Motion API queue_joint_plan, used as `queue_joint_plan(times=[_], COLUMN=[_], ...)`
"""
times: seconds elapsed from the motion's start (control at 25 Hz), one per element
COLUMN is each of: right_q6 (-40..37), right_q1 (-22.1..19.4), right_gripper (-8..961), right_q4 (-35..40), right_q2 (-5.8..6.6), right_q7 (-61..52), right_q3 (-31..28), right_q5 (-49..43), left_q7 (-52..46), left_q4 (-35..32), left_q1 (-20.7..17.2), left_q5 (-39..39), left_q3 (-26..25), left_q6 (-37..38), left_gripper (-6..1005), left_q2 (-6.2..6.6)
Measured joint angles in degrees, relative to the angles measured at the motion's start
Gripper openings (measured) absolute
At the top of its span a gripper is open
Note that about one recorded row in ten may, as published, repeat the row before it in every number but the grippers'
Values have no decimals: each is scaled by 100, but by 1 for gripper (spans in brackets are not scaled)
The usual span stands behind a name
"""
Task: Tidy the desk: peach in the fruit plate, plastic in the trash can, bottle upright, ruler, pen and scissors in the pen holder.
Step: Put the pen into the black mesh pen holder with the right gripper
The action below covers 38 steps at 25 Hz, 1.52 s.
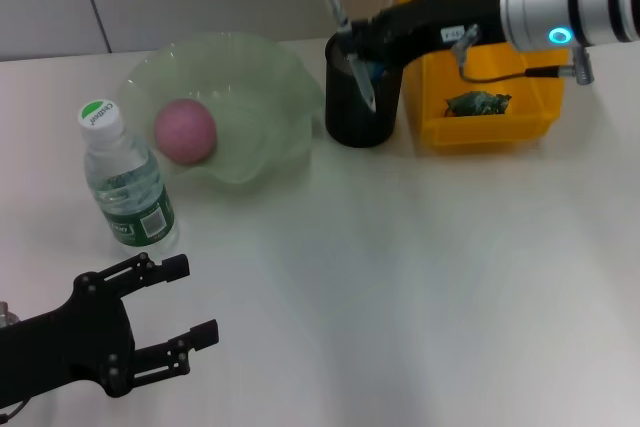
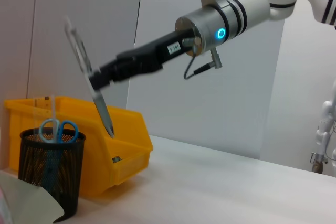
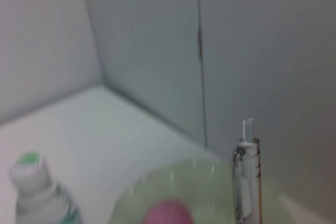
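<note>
The pen step is in hand. The right tool [image 1: 358, 39] is clenched on a clear plastic pen with a dark tip [image 1: 340, 22], holding it tilted above the black wire-mesh pen holder [image 1: 362, 112]. In the left wrist view the tip hangs just over the holder's rim but toward the bin side, not yet inside. As I judge it, the next move calls for bringing the tip squarely over the round opening, lowering it past the rim, then letting go so the pen drops in beside the blue-handled scissors [image 2: 58, 129] already standing there; something pale and thin stands with them, perhaps the ruler, though I can't be sure.

The rest looks largely tidied. The pink, matte, round peach [image 1: 185, 132] sits in the pale green translucent fruit plate with a wavy, scalloped edge [image 1: 290, 87]. The clear ribbed water bottle with a white cap and green label [image 1: 125, 182] stands upright near the plate. A crumpled dark green scrap of plastic [image 1: 478, 102] lies in the glossy yellow hard-plastic bin [image 1: 440, 132], which stands touching or just beside the holder.

The left tool [image 1: 175, 302], black and angular, hovers low over the smooth white desk [image 1: 420, 277] with its fingers spread and nothing between them, well apart from the work.
</note>
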<state>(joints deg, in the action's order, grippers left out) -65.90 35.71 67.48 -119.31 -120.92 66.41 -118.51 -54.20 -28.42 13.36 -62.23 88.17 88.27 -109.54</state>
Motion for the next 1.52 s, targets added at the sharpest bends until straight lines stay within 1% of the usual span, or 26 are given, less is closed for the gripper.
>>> queue_joint_plan(times=[0.08, 0.12, 0.16, 0.2, 0.32, 0.36, 0.48, 0.56, 0.6, 0.68, 0.72, 0.76, 0.84, 0.88, 0.92, 0.96, 1.0, 1.08, 1.36, 1.52], right_q6=[291, 291, 527, 527, 920, 1153, 1361, 1625, 1625, 1768, 1768, 1846, 1877, 1940, 1940, 1999, 1999, 2046, 2243, 2278], right_q1=[-145, -145, -226, -226, -308, -333, -327, -294, -294, -255, -255, -241, -234, -206, -206, -154, -154, -74, 114, 127], right_gripper=[176, 177, 178, 180, 184, 185, 189, 192, 193, 196, 197, 198, 201, 202, 203, 205, 206, 209, 218, 223], right_q4=[4, 4, -19, -19, -94, -225, -417, -722, -722, -1026, -1026, -1211, -1311, -1521, -1521, -1746, -1746, -1996, -2383, -2432], right_q2=[3, 3, 9, 9, 1, -8, -9, -6, -6, -6, -6, -9, -11, -16, -16, -14, -14, -10, -11, -10], right_q7=[225, 225, 347, 347, 565, 750, 946, 1278, 1278, 1624, 1624, 1913, 2072, 2391, 2391, 2646, 2646, 2903, 3072, 3074], right_q3=[-11, -11, -15, -15, 17, 56, 69, 69, 69, 68, 68, 68, 71, 74, 74, 75, 75, 75, 74, 73], right_q5=[467, 467, 667, 667, 858, 1051, 1280, 1594, 1594, 1826, 1826, 2055, 2199, 2470, 2470, 2720, 2720, 2929, 2956, 2957], left_q7=[-2, -2, -2, -2, -3, -3, -5, -7, -10, -12, -12, -14, -38, -69, -69, -90, -90, -119, -136, -137], left_q4=[0, 0, 1, 1, -1, 1, 3, 1, 0, 9, 10, 10, 10, 4, 4, 1, 1, -4, -16, 1], left_q1=[0, 0, 0, 0, -1, 3, 11, 14, 19, 29, 30, 30, 31, 32, 32, 33, 33, 34, 35, 40], left_q5=[0, 0, 0, 0, 0, 0, 0, 0, 0, 0, 0, 0, 0, 0, 0, 0, 0, 0, 0, 0], left_q3=[-7, -7, -7, -9, -35, -58, -79, -82, -85, -99, -101, -103, -110, -113, -113, -114, -114, -115, -119, -151], left_q6=[3, 3, 3, 4, 4, 4, 6, 6, 6, 6, 6, 6, 6, 6, 6, 7, 7, 10, 12, 15], left_gripper=[797, 797, 797, 797, 797, 797, 796, 796, 796, 796, 796, 796, 796, 796, 796, 796, 796, 796, 796, 796], left_q2=[11, 11, 13, 15, 8, 0, -7, -8, -8, -19, -21, -22, -23, -24, -24, -23, -23, -23, -23, -23])
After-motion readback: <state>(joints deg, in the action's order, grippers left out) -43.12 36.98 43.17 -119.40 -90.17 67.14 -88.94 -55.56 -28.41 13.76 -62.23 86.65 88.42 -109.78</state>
